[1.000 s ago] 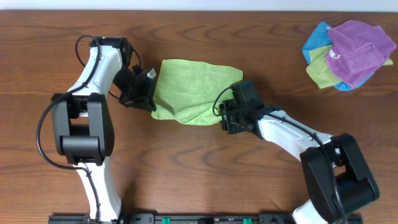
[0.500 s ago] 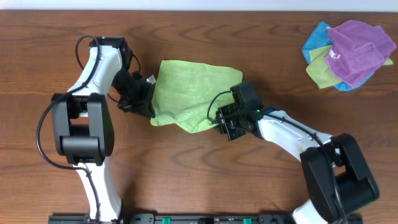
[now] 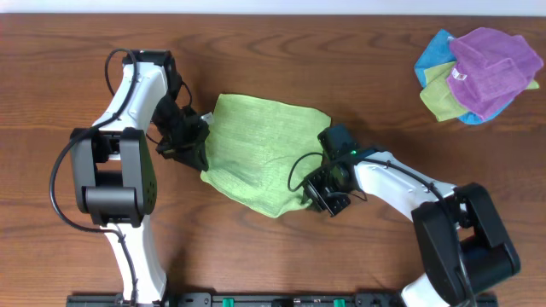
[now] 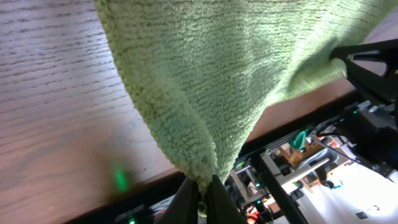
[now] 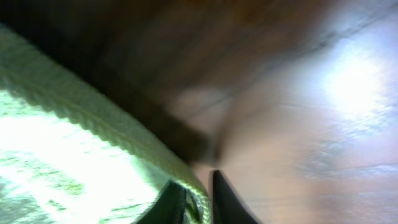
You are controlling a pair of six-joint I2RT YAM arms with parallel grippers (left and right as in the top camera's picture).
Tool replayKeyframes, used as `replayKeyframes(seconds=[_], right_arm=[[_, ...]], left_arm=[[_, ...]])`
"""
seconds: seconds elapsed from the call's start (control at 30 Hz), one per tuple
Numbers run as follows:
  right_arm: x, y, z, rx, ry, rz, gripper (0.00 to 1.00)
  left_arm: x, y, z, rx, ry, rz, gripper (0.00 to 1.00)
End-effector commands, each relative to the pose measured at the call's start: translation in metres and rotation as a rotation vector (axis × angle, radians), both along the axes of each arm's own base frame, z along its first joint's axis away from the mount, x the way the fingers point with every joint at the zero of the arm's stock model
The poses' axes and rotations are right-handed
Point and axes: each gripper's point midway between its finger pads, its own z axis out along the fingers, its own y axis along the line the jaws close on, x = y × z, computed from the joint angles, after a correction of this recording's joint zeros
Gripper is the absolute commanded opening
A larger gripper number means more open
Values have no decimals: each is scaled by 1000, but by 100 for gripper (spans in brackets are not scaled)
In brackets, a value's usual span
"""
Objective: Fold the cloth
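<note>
Presently, the left pincer (image 4: 200, 200) is pressed together on a corner of the green cloth (image 3: 256, 153). The left wrist view shows both fingers closed on a gathered point of the fabric, which fans out from the grip across the wood-grain tabletop (image 3: 256, 256). The right pincer (image 5: 198, 198) pinches the hemmed edge of the same cloth; the right wrist view, although blurred, shows the hem passing between the two dark fingertips. In the overhead view, the left pincer sits at the cloth's left edge and the right pincer at its lower right corner, so the cloth spans the gap between the two arms. The cloth is spread largely open in a rough four-sided outline near the middle of the tabletop, with one corner pointing toward the bottom of the view. Whether all of the cloth rests on the wood or part of it is lifted cannot be determined from overhead. A pile of cloths (image 3: 478, 72), purple on top of blue and green ones, lies well apart at the far right corner of the tabletop, clear of both arms.
</note>
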Motion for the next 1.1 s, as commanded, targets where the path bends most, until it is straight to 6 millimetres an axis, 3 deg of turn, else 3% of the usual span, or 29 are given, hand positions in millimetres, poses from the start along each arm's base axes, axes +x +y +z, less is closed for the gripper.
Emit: replayKeyframes(seconds=[0.0,0.07,0.13,0.23,0.33,0.37,0.5,0.57,0.73,0.9,1.07], right_arm=[[-7,-2,-2,0,-8,77,18],[-11,-4,-2,-6,5,91,24],[-15,-6,-2,-7,7,118,36],[-24,-10,-2,-21,42,131,37],[-31,-11,0,-10,64,158,41],[-31,-10,1,-4,67,158,43],[-17,9,11,125,-41,246,52],[-7,22,25,218,-131,321,67],[5,22,48,220,-268,412,79],[-3,12,69,187,-290,409,78],[-9,-7,75,82,-286,383,77]], left_arm=[[2,7,9,20,-40,-18,6],[1,7,10,22,-34,-18,7],[-2,7,11,22,-19,-19,9],[-9,7,15,26,16,-22,14],[-11,12,14,48,19,-35,29],[-9,12,13,49,12,-36,29],[-4,12,10,49,-16,-35,29],[1,10,8,41,-37,-30,27],[9,8,4,34,-77,-28,34],[11,2,2,33,-91,-46,34],[11,-8,0,32,-107,-80,34]])
